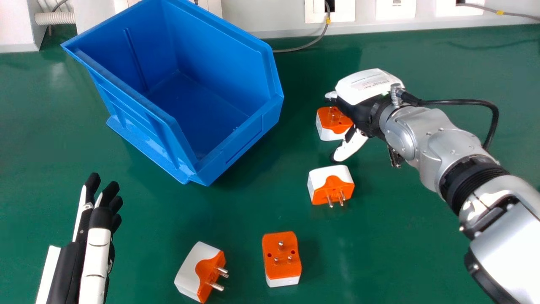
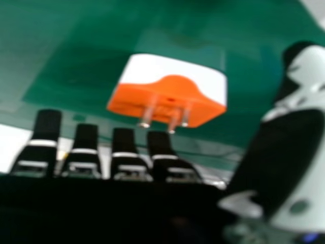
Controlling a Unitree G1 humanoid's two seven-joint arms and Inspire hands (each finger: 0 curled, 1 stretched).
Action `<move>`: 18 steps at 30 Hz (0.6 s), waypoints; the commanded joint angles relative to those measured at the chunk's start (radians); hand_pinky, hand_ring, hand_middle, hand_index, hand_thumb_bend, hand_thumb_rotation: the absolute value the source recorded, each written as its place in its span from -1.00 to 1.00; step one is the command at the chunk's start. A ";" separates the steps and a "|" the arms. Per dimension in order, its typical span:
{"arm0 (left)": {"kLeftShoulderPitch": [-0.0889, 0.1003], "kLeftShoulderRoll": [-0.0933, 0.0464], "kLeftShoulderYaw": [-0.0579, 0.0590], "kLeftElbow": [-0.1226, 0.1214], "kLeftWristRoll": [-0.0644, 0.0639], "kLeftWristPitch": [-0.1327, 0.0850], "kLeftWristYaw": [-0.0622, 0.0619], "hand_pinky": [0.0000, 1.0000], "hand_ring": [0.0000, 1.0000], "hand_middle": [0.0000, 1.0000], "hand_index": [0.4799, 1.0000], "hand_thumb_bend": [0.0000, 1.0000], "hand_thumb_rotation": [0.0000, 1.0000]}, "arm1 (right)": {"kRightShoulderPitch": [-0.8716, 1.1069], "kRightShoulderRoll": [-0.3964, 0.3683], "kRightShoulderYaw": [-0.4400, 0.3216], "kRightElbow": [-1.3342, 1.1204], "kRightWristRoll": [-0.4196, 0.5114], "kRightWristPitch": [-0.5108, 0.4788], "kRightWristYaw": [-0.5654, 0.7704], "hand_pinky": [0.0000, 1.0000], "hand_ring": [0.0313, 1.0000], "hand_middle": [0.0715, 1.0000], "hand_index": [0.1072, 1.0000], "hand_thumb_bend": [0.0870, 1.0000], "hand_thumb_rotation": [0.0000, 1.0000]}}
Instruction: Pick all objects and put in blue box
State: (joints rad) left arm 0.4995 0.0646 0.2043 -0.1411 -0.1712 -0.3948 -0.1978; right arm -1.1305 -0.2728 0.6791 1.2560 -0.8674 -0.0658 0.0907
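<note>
1. No text, brand, number or sign can be read
2. A pale label (image 1: 371,82) with small rows of print sits on the white back shell of the right hand (image 1: 358,98), on the upper face; the print is too small to make out
3. A white wall plate (image 1: 395,10), beyond the right hand and against the wall, bears a small dark mark, too small to tell whether it is lettering
</note>
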 commanded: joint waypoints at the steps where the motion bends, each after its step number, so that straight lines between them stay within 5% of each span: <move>1: 0.015 0.006 0.007 -0.022 -0.007 -0.032 -0.006 0.96 0.93 0.94 1.00 0.36 0.97 | -0.023 0.003 -0.011 -0.005 0.015 0.009 -0.003 0.62 0.82 0.85 0.78 -0.18 -0.21; 18: 0.038 0.003 0.010 -0.039 -0.011 -0.037 -0.009 0.95 0.92 0.94 0.99 0.40 0.96 | -0.017 0.001 -0.001 -0.007 0.007 0.004 -0.004 0.55 0.75 0.79 0.70 -0.20 -0.35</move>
State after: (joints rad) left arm 0.5265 0.0650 0.2072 -0.1515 -0.1744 -0.4075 -0.2082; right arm -1.1292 -0.2727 0.6802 1.2561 -0.8673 -0.0646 0.0943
